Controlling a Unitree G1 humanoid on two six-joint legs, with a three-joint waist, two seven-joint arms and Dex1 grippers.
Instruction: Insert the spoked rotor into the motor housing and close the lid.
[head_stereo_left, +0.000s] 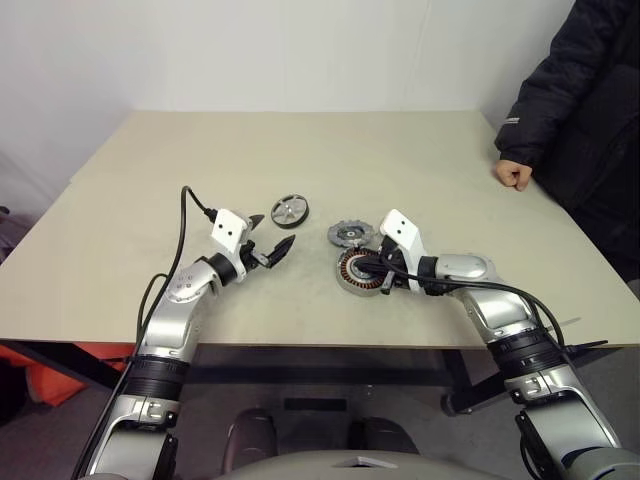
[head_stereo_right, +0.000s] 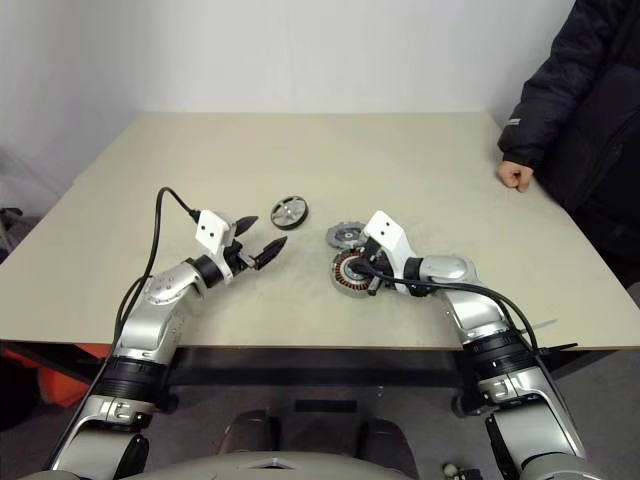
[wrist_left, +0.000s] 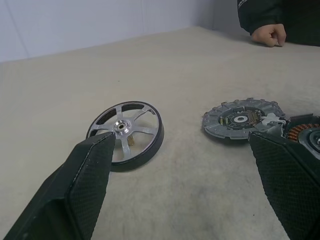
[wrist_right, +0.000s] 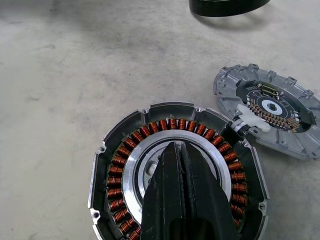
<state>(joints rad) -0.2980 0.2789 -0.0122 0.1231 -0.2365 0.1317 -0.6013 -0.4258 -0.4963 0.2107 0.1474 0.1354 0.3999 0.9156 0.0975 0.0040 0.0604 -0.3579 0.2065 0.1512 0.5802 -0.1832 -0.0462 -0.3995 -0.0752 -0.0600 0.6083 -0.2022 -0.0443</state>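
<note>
Even, soft indoor light; faint shadows on the table (head_stereo_left: 300, 150); all views sharp, no glare

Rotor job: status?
Left gripper open, short of spoked rotor. Right gripper shut, tips over motor housing centre. Lid beside housing. Path clear.

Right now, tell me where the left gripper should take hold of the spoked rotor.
Probably across the dark rim of the spoked rotor, coming down from above. It lies tilted on the table, apart from the lid, so only its edge offers opposing sides. The open left gripper hangs level just short of it.
</note>
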